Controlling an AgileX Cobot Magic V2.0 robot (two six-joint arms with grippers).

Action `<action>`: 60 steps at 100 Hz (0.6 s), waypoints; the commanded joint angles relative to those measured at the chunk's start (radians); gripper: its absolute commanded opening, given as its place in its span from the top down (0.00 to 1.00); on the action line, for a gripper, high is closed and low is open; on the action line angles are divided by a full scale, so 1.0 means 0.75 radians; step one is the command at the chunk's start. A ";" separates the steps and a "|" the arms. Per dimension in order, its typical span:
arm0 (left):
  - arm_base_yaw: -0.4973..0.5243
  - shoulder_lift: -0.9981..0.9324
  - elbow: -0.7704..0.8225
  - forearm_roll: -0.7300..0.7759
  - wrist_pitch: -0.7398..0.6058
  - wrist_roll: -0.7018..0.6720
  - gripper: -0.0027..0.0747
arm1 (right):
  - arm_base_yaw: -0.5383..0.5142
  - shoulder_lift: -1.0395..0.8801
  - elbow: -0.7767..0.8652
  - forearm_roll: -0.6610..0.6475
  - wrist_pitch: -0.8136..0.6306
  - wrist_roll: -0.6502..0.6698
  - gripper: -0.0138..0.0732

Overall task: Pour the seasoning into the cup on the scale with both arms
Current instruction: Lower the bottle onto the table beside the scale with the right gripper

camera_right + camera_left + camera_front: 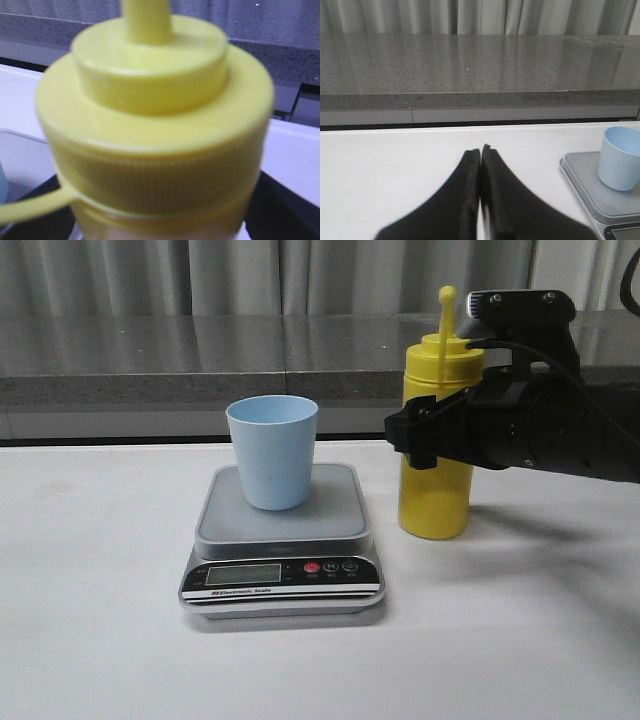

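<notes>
Two grippers are accounted for. The right gripper point(425, 435) is seen at centre right of the front view, its black fingers point(412, 438) open around the middle of the seasoning bottle point(436, 495). It is not yet clamped on the bottle, and actual contact of the pads cannot be confirmed. In the right wrist view the frame is almost filled by the bottle's ribbed yellow collar point(155, 165) and nozzle base, blurred by closeness; the gripper's own tips are not made out there. The left gripper point(480, 170) is shown only in the left wrist view, lower centre, with its fingers pressed together and nothing held, above bare white table point(385, 165).

Outward from the bottle: its base is seen resting on the table, upright, just beside the right edge of the scale point(282, 540). The cup point(272, 450) stands upright on the grey platform, centre of the front view, apart from the bottle. Its inside cannot be seen.

Progress, as judged: the cup is placed, but the bottle is not yet gripped and no lift, tilt or pour is evident. The tethered cap point(447, 295) is seen standing up in front of the nozzle, which suggests the nozzle is open. Gripping, lifting, tilting over the cup and squeezing are left.

Writing: small white lettering under the scale's display point(243, 574) reads "Electronic Scale". The display shows no legible digits.
</notes>
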 commanded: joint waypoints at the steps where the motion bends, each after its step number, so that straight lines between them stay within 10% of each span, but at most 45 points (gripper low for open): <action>1: -0.001 0.013 -0.035 -0.017 -0.095 -0.011 0.99 | -0.008 -0.080 -0.014 -0.008 -0.092 0.000 0.11; 60: -0.001 0.013 -0.035 -0.017 -0.095 -0.011 0.99 | -0.008 -0.215 0.132 -0.008 -0.086 0.000 0.11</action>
